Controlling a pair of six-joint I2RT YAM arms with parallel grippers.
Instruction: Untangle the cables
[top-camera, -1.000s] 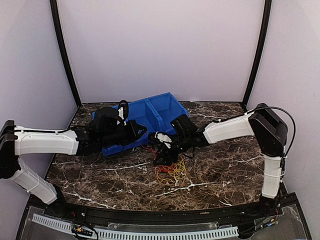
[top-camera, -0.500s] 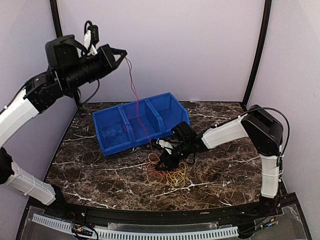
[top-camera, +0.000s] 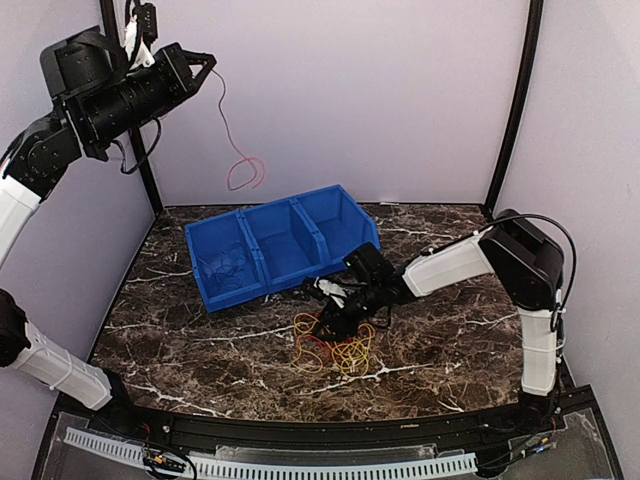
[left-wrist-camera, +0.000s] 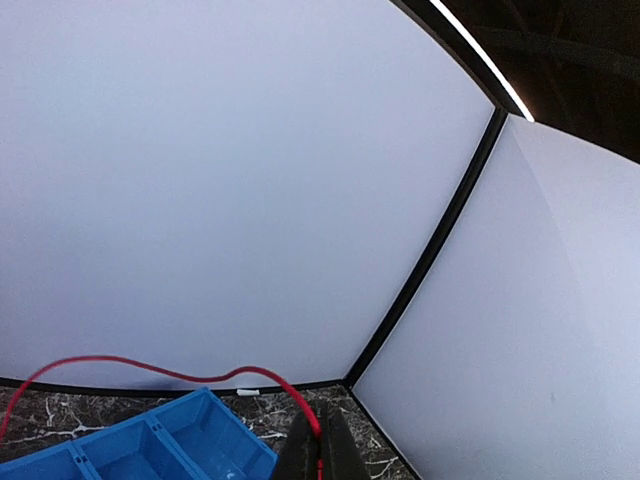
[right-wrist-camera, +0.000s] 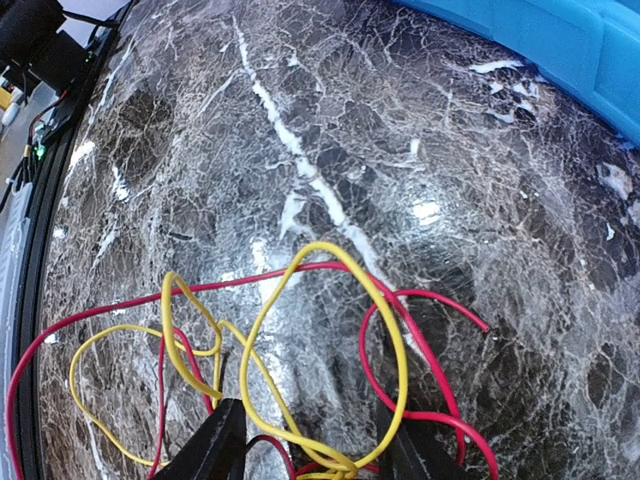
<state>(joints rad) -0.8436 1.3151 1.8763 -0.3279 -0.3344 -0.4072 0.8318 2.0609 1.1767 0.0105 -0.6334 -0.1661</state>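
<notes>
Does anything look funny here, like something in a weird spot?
Yes. One red cable dangles high in the air, pinched in the shut left gripper. The other red and yellow cables lie in a messy tangle on the table, under the right gripper.

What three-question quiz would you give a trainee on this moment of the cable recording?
1. True or false: the red cable pinched in the left gripper hangs clear of the table.
2. How many compartments does the blue bin have? A two, B three, C four.
3. Fill in: the right gripper, fingers apart, stands over red and ____ cables lying on the table.
Key: 1 true; 2 B; 3 yellow.
</notes>
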